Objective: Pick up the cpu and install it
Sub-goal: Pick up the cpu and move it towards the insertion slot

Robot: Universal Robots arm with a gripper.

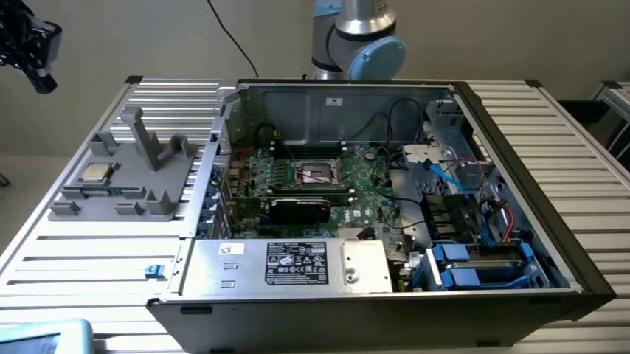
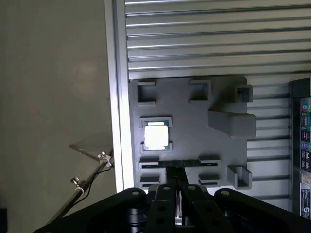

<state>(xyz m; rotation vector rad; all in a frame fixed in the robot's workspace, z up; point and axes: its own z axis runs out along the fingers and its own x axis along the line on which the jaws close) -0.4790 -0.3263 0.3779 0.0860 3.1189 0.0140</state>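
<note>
The cpu (image 1: 96, 172), a small square chip with a shiny metal top, lies flat in a recess of the grey plastic fixture (image 1: 147, 193) on the table, at the exterior view's left. In the wrist view the cpu (image 2: 156, 137) glares bright on the fixture (image 2: 194, 145). My gripper (image 1: 43, 82) hangs high above the table's far left corner, well clear of the cpu. Its fingers (image 2: 167, 204) are pressed together, shut on nothing. The dark square socket (image 1: 317, 174) sits on the motherboard inside the open computer case.
The open case (image 1: 532, 147) fills the middle of the slatted metal table (image 1: 88, 258), with a power supply (image 1: 291, 265) in front, cables and blue drive bays (image 1: 482, 265) at the exterior view's right. The arm's base (image 1: 356, 37) stands behind the case.
</note>
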